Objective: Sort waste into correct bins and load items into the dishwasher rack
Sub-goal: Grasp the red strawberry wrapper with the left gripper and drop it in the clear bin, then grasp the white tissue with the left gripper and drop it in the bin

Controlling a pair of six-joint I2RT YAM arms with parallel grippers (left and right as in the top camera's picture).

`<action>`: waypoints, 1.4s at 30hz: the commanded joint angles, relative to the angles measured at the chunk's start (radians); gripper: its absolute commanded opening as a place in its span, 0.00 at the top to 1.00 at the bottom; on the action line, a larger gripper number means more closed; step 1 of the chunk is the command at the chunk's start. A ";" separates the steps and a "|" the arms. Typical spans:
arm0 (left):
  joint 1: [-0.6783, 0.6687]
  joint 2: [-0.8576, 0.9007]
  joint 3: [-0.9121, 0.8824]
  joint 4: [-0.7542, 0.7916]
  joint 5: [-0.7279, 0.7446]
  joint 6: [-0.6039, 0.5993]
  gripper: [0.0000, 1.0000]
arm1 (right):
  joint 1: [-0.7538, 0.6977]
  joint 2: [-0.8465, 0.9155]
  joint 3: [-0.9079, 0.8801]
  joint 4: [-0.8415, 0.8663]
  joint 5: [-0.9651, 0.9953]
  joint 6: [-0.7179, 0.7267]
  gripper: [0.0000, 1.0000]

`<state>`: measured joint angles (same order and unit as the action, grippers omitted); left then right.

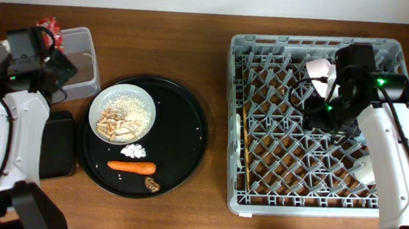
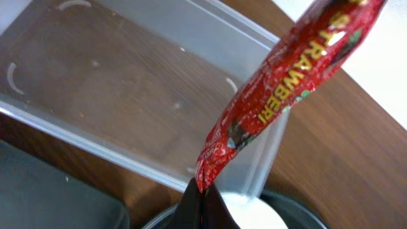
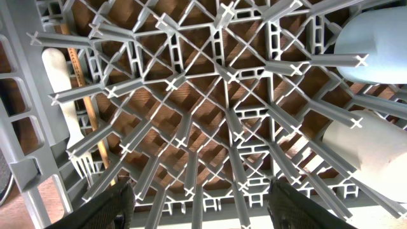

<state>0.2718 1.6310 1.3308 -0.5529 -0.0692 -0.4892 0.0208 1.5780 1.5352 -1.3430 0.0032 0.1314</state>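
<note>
My left gripper (image 2: 202, 191) is shut on one end of the crumpled red wrapper (image 2: 286, 83), which hangs over the clear plastic tub (image 2: 127, 95). In the overhead view the wrapper (image 1: 49, 25) is at the tub's (image 1: 83, 59) far edge. Beige scraps lie in a round white dish (image 1: 124, 113) on the round black tray (image 1: 188, 128), with the tissue wad (image 1: 134, 151), carrot (image 1: 131, 167) and brown lump (image 1: 152, 185). My right gripper (image 3: 210, 210) is open and empty above the grey rack (image 1: 256, 200). The rack holds a fork (image 3: 60, 76), chopsticks (image 1: 244, 155), a light-blue cup (image 3: 375, 38) and a white cup (image 3: 375, 152).
The flat black tray (image 1: 59, 146) lies left of the round tray, below the tub. My right arm crosses the rack's right side and hides part of it. Bare wooden table (image 1: 206, 218) runs between the round tray and the rack.
</note>
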 commanded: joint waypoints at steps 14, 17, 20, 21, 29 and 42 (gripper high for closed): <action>-0.008 0.020 0.013 -0.210 0.287 0.054 0.64 | -0.002 -0.018 0.013 -0.012 0.001 -0.001 0.30; -0.071 0.024 -0.002 -0.435 0.309 0.073 0.63 | -0.002 -0.018 0.013 -0.012 0.001 -0.001 0.30; -0.136 0.024 -0.045 -0.515 0.308 0.136 0.63 | -0.002 -0.018 0.013 -0.012 0.001 -0.001 0.30; -0.185 0.024 -0.092 -0.527 0.299 0.151 0.62 | -0.002 -0.018 0.013 -0.012 0.001 -0.001 0.30; -0.325 0.024 -0.305 -0.449 0.245 0.139 0.62 | -0.002 -0.018 0.013 -0.012 0.001 -0.001 0.30; -0.335 0.023 -0.317 -0.372 0.173 0.139 1.00 | -0.002 -0.018 0.013 -0.016 0.001 0.000 0.30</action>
<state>-0.0628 1.6733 0.9993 -0.9260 0.1276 -0.3557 0.0208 1.5780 1.5352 -1.3579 0.0029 0.1307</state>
